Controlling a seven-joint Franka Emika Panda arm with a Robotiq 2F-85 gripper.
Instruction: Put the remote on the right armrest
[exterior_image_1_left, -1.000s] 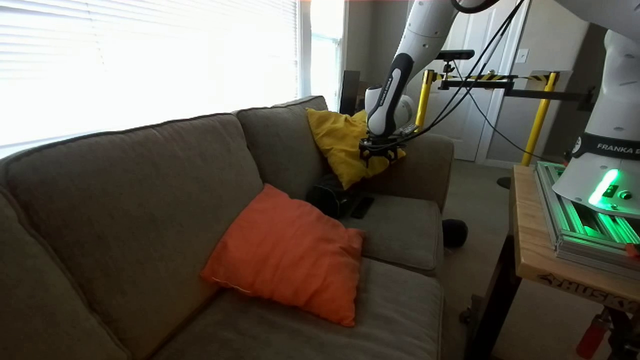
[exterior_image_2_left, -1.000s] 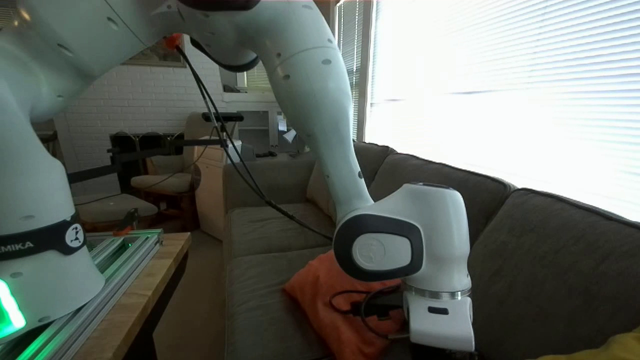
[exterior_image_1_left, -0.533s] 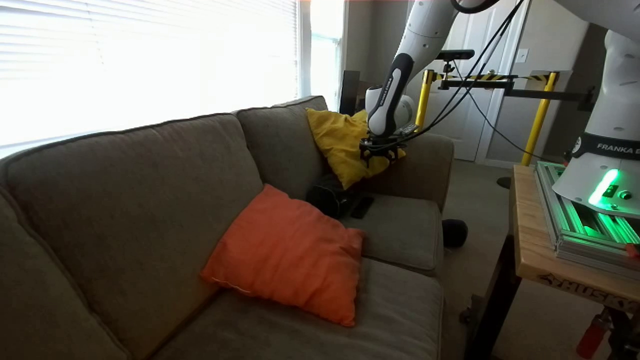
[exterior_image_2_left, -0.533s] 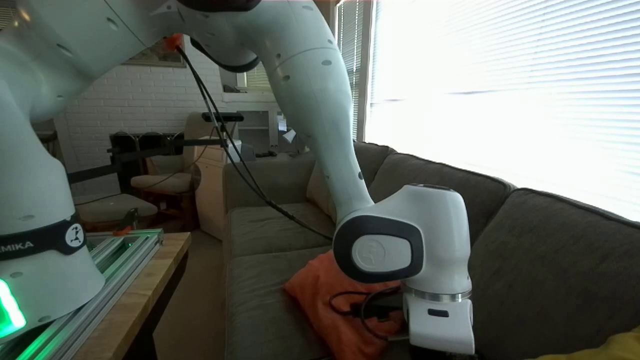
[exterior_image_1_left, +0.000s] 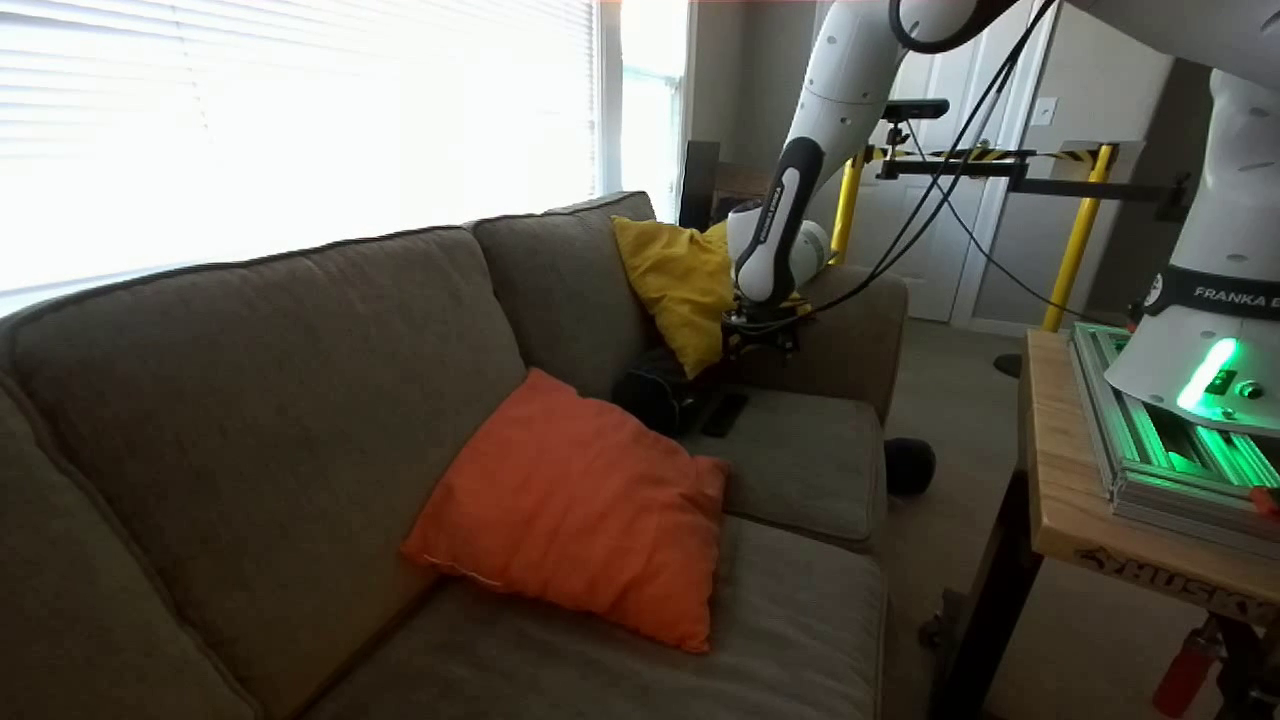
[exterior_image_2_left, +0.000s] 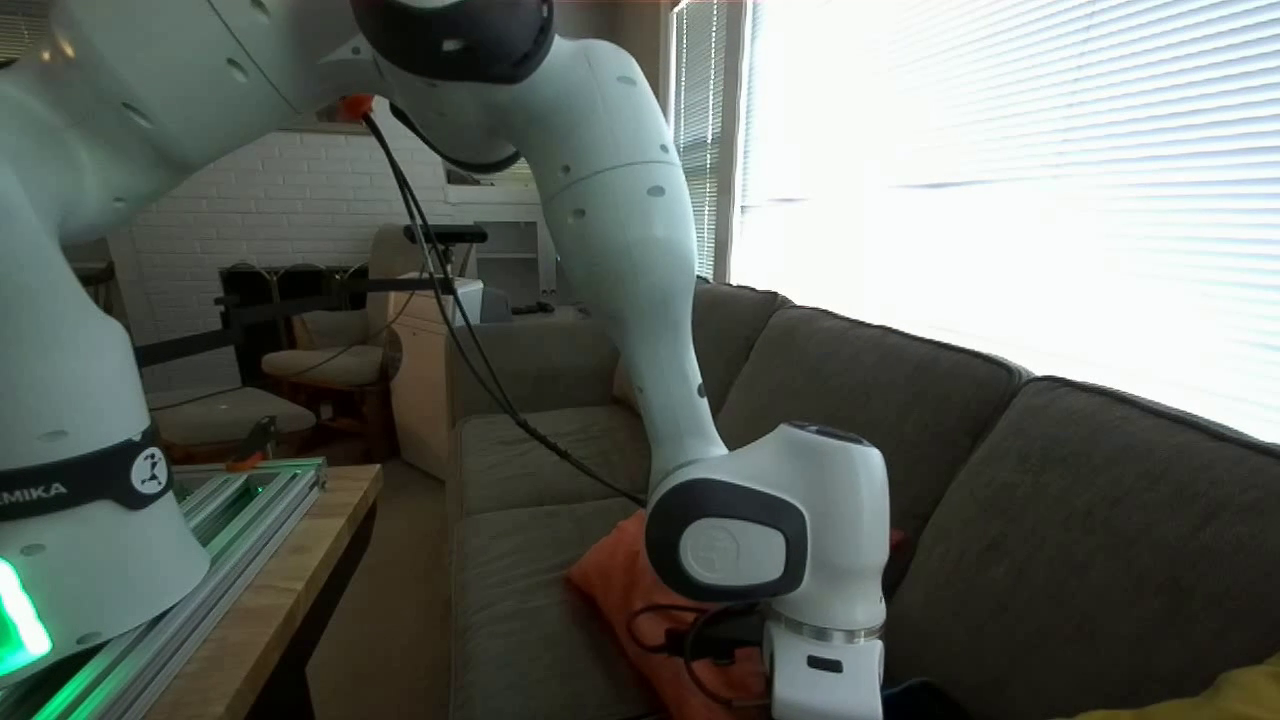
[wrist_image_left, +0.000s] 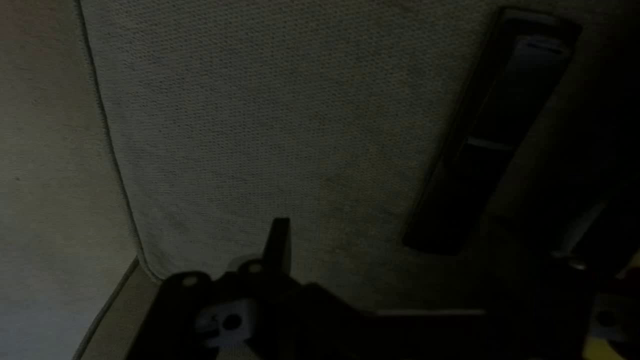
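The remote (exterior_image_1_left: 725, 414), a slim dark handset, lies flat on the sofa's far seat cushion in an exterior view. In the wrist view the remote (wrist_image_left: 492, 135) runs slanted at the right, its lower end nearest the jaws. My gripper (exterior_image_1_left: 762, 350) hangs above the seat, behind the remote, with its jaws apart. From the wrist, one finger (wrist_image_left: 278, 245) of the gripper (wrist_image_left: 427, 237) stands out clearly; the opposite finger is lost in the dark. The right armrest (exterior_image_1_left: 855, 345) rises behind the gripper, partly covered. The bottom edge of an exterior view cuts off the gripper.
A yellow cushion (exterior_image_1_left: 675, 285) leans at the right armrest. Right beside the remote is a black rounded object (exterior_image_1_left: 650, 395). An orange cushion (exterior_image_1_left: 590, 510) lies nearer on the seat. The sofa's back (exterior_image_2_left: 1120, 540) runs along the window; the wooden robot bench (exterior_image_1_left: 1060, 450) stands opposite.
Over the last half second the arm has come down, bringing the gripper lower toward the seat. The remote and cushions have stayed put, and the jaws look unchanged.
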